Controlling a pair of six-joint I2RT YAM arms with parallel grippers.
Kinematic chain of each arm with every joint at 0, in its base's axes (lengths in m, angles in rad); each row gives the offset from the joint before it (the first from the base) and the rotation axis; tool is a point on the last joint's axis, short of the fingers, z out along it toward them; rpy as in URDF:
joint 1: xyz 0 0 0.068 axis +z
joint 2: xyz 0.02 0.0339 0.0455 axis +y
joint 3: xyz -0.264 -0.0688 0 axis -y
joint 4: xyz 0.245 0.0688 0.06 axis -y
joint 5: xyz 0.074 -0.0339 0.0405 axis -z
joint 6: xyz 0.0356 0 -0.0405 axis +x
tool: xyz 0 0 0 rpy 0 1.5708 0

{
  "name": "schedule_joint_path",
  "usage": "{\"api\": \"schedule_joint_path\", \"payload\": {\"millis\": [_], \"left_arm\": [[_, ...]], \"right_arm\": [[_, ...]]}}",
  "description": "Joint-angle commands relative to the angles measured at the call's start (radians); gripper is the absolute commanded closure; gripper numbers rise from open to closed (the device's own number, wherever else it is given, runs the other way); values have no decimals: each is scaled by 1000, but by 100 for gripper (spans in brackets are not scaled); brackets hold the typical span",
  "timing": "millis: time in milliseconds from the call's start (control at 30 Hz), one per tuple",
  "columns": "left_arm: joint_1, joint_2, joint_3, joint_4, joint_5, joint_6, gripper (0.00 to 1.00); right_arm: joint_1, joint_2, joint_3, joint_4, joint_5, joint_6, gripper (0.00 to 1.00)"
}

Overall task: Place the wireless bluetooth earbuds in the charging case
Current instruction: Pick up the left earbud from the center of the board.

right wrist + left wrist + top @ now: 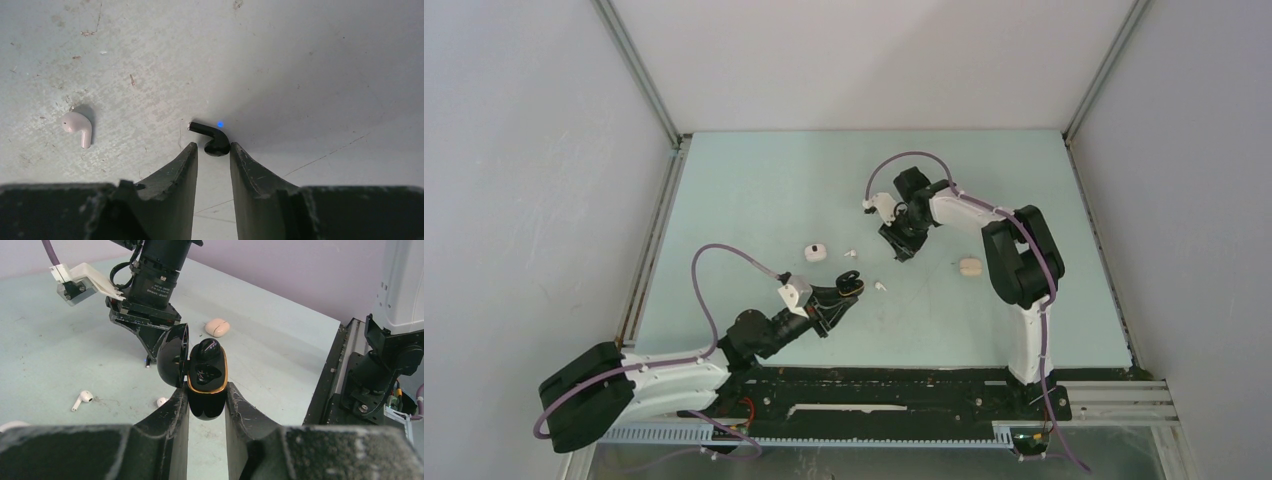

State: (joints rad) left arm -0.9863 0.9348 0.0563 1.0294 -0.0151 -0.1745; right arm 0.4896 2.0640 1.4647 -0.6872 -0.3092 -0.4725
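Right wrist view: right gripper point(213, 146) straddles a black earbud point(214, 140), hold uncertain; next, carry it to the open charging case point(206, 402) that the left gripper point(206, 389) pinches.

We see an open case point(206, 385) upright between the left gripper's point(206, 390) fingers, one earbud point(207, 347) seated in it, a shut case point(217, 327) on the table point(300, 340) behind it, two loose earbuds point(81, 400) point(162, 401) lying left of it in the wrist view, a fourth earbud point(212, 137) on the table at the right gripper's point(213, 146) fingertips
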Motion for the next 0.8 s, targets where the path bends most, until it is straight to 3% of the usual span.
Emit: {"api": "schedule_joint_path", "payload": {"millis": [0,367,533,767], "left_arm": [[-5,16,25,66,7,12,100],[-6,26,23,75,7,2,100],[-5,24,21,79,7,0,100],[-5,-4,13,50,-5,9,100]], "right_arm": [[21,50,-19,-31,18,-26,68],[47,54,-26,-28,53,-40,77],[56,47,-26,-26,66,-32,86],[62,-98,-52,-30,54,4,94]]}}
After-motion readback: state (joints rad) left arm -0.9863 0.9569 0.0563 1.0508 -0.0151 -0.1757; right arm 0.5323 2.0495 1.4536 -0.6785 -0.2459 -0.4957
